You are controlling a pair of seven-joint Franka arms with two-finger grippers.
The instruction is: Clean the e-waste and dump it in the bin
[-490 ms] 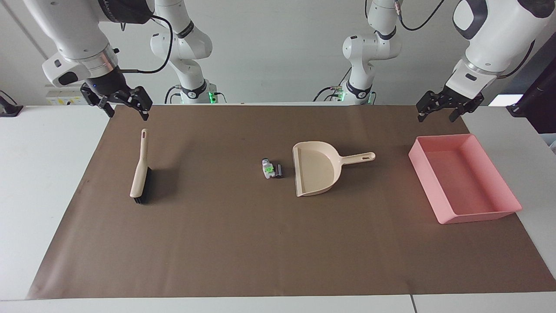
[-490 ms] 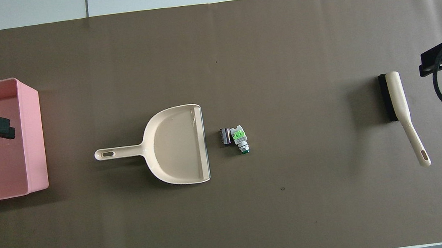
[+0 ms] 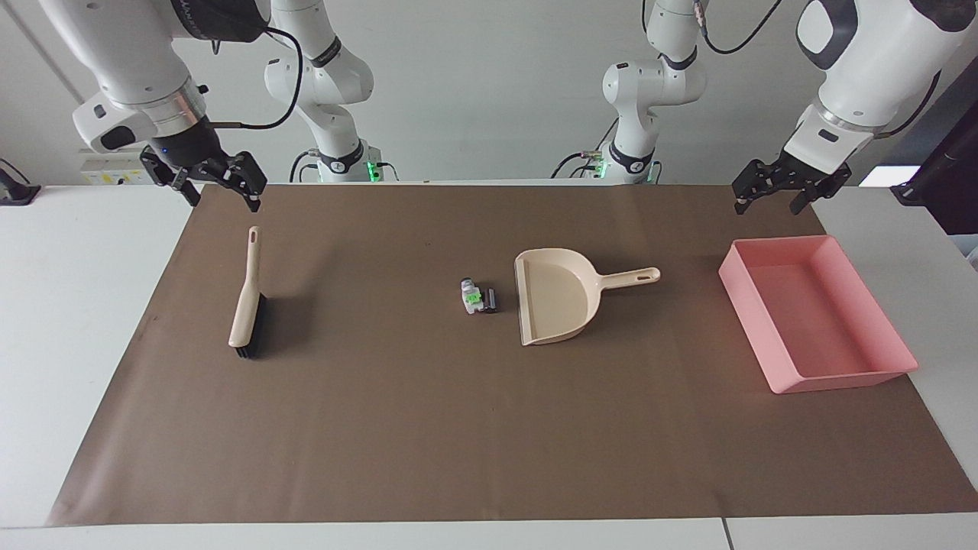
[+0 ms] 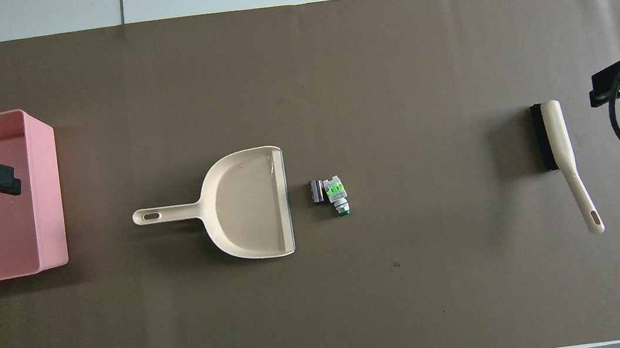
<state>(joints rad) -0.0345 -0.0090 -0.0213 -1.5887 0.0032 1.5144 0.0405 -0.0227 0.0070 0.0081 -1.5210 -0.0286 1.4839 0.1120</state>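
Overall, brown mat covers white table, grey wall.

A plain pale wall filled the top of the frame. Below it a white table ran edge to edge — a brown mat covered most of it. Light was even and soft. A dark object stood at the right edge, upper part.

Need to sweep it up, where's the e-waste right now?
The e-waste lies mid-mat, right beside the dustpan's open edge, toward the right arm's end.
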